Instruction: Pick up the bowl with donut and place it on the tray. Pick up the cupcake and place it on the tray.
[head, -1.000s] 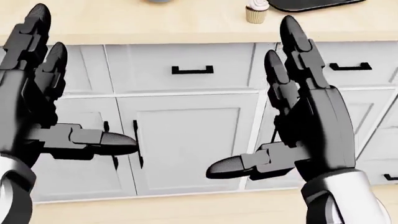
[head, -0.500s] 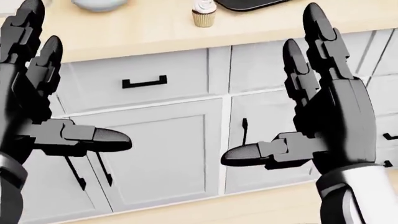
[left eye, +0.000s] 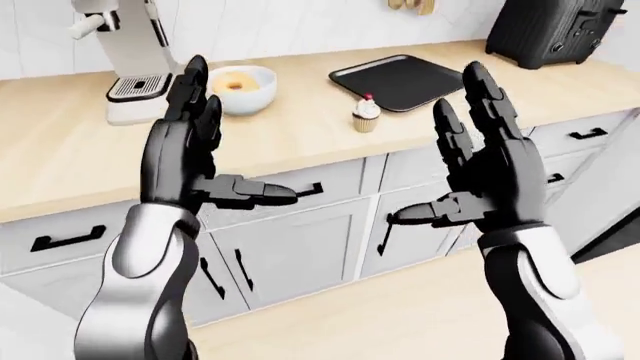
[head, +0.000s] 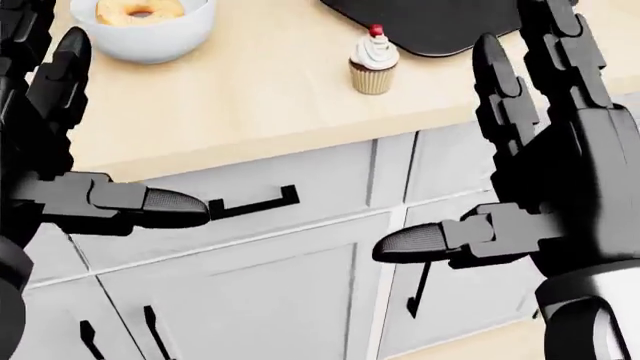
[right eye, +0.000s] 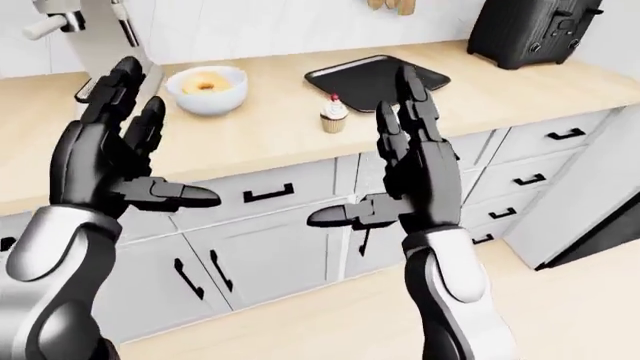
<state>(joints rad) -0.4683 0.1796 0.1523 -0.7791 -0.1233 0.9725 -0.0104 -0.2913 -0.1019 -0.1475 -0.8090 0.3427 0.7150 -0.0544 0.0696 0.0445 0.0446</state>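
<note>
A pale bowl with a donut (left eye: 241, 88) stands on the wooden counter (left eye: 80, 142). A cupcake (left eye: 366, 115) with white frosting and a red top stands to its right, next to a black tray (left eye: 405, 79). My left hand (left eye: 195, 161) and right hand (left eye: 475, 176) are both open and empty, palms facing each other, raised in the air in front of the counter. In the head view the bowl (head: 145, 26), cupcake (head: 373, 65) and tray (head: 430, 22) lie along the top.
A white coffee machine (left eye: 135, 60) stands left of the bowl. A black toaster (left eye: 550, 30) stands at the counter's right end. Grey cabinet doors and drawers with black handles (left eye: 300, 240) run under the counter. Wooden floor lies below.
The camera has moved: the counter has slid down into the head view, so bowl, cupcake and tray show more fully. Both hands stay open in the same pose.
</note>
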